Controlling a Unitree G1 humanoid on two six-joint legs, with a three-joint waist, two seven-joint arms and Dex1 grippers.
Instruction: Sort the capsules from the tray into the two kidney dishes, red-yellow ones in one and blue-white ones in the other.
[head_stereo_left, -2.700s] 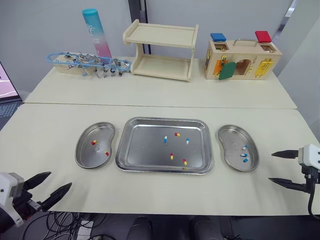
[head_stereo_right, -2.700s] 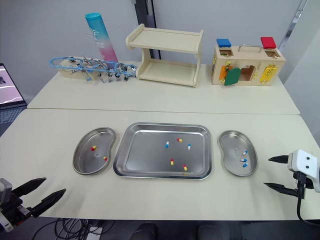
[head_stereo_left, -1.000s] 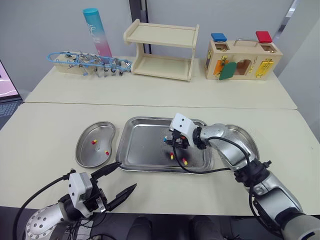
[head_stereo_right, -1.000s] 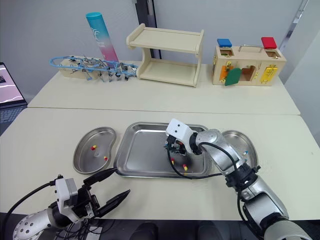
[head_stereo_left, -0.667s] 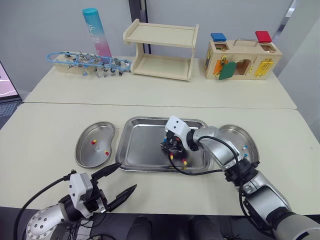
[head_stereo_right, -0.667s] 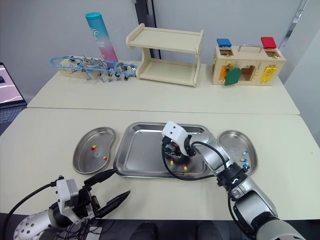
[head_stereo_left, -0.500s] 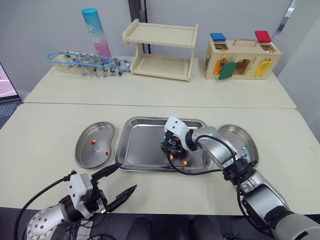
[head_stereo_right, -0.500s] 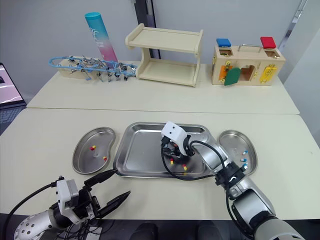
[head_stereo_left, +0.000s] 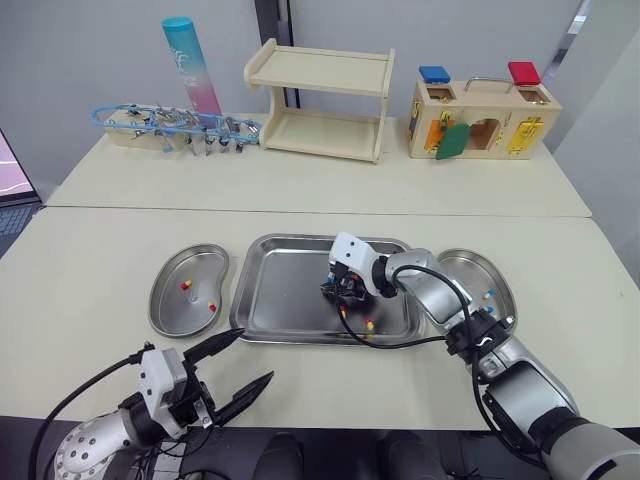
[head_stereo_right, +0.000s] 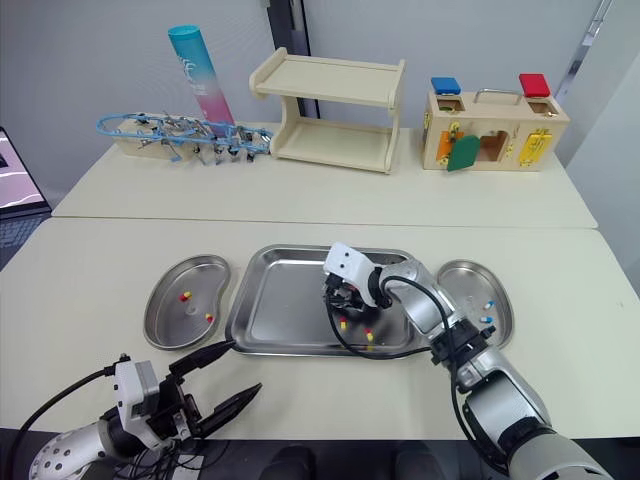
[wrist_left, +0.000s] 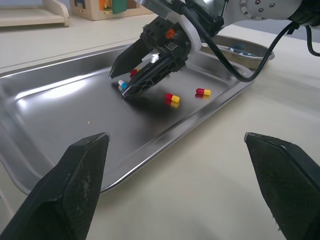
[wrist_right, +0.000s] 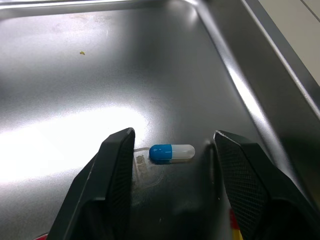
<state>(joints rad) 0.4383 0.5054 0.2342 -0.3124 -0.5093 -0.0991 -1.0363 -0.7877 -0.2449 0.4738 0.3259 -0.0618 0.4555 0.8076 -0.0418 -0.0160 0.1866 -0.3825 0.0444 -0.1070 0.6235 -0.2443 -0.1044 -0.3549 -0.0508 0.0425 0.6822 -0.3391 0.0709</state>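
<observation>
My right gripper (head_stereo_left: 334, 293) is down inside the steel tray (head_stereo_left: 262, 300), open, with a blue-white capsule (wrist_right: 171, 153) lying on the tray floor between its two fingers (wrist_right: 116, 185). Two red-yellow capsules (head_stereo_left: 343, 311) lie just in front of it in the tray. The left kidney dish (head_stereo_left: 170, 305) holds two red-yellow capsules (head_stereo_left: 184, 286). The right kidney dish (head_stereo_left: 500, 280) holds blue-white capsules (head_stereo_left: 490, 295). My left gripper (head_stereo_left: 254, 356) hovers open and holding nothing over the table's front edge, in front of the tray's left corner.
On the back table stand a wooden shelf (head_stereo_left: 320, 100), a wooden lock box (head_stereo_left: 485, 118), a tall blue-pink tube (head_stereo_left: 192, 65) and a rack of metal instruments (head_stereo_left: 175, 125). A laptop edge (head_stereo_left: 8, 170) shows at far left.
My right arm came from the table's right edge into the tray, then edged left and lowered around the blue-white capsule. My left gripper moved in toward the tray and has held still since.
</observation>
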